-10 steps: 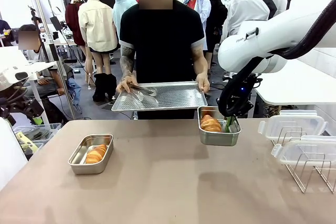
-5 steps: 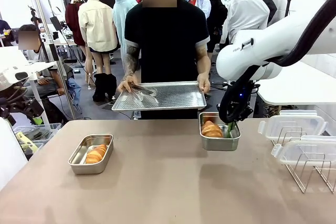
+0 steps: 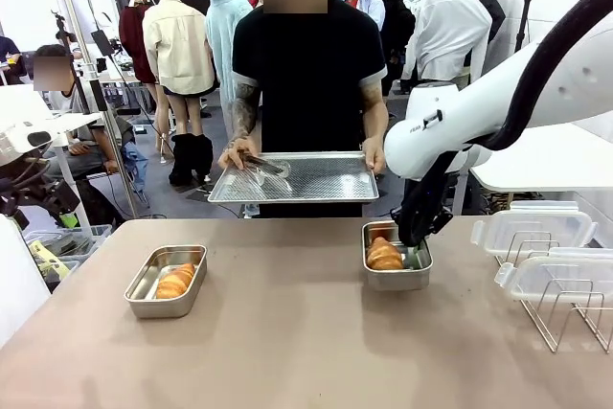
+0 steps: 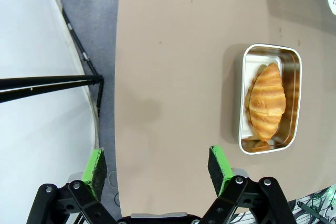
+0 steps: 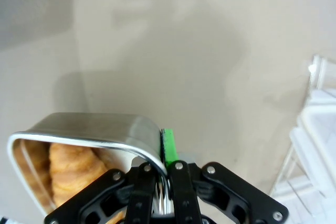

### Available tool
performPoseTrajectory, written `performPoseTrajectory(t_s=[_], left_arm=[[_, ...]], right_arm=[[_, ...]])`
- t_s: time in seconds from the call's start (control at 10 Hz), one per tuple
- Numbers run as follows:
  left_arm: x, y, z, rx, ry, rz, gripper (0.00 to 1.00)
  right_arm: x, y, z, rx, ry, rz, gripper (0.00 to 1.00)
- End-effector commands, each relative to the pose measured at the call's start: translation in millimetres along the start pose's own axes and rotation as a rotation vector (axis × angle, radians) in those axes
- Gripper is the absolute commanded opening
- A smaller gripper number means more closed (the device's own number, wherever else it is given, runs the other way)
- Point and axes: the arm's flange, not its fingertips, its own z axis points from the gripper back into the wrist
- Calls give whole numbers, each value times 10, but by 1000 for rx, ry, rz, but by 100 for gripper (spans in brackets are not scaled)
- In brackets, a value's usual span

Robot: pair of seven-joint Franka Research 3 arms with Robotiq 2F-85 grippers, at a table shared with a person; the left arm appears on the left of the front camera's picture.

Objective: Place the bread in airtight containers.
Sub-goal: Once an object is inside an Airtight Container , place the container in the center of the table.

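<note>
Steel catches the light in two places on the tan table (image 3: pixel 306 361), where two shallow rectangular stainless-steel boxes with rounded corners each hold one golden-brown ridged croissant. The silver wire rack (image 3: pixel 567 321) stands at the table's edge with two clear plastic snap lids (image 3: pixel 533 227) propped on it. The first box (image 3: pixel 396 280) sits near the rack on its inner side, and its croissant (image 3: pixel 384 255) lies lengthwise inside.

The right gripper (image 3: pixel 419 242) has its black fingers pressed together on this box's rack-side wall. In the right wrist view, the gripper (image 5: pixel 165 153) pinches the rim of the box (image 5: pixel 94 121) with a green pad (image 5: pixel 168 145) outside the wall, the croissant (image 5: pixel 73 169) just within. Whether the box rests on the table or hangs just above it I cannot tell.

The second box (image 3: pixel 163 306) lies well apart from the rack, croissant (image 3: pixel 175 282) inside. The left gripper (image 4: pixel 157 163) hovers above the table beside that box (image 4: pixel 243 98) and its croissant (image 4: pixel 266 100), jaws spread wide and holding nothing.

Across the table, a person holds a flat perforated steel tray (image 3: pixel 297 179).
</note>
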Motion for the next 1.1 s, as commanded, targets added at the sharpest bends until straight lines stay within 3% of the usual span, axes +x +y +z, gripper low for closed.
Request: performPoseTrajectory(t_s=[0.0, 0.5, 0.6, 1.0], left_arm=[[-30, 15, 11, -5, 4, -14, 100], [-30, 15, 11, -5, 4, -14, 100], [-30, 15, 11, -5, 4, -14, 100], [-30, 15, 11, -5, 4, -14, 100]], right_arm=[[189, 73, -97, -28, -19, -1, 0], [342, 203, -447, -8, -26, 19, 0], [338, 199, -433, -2, -26, 13, 15], [298, 212, -354, -16, -22, 22, 92]])
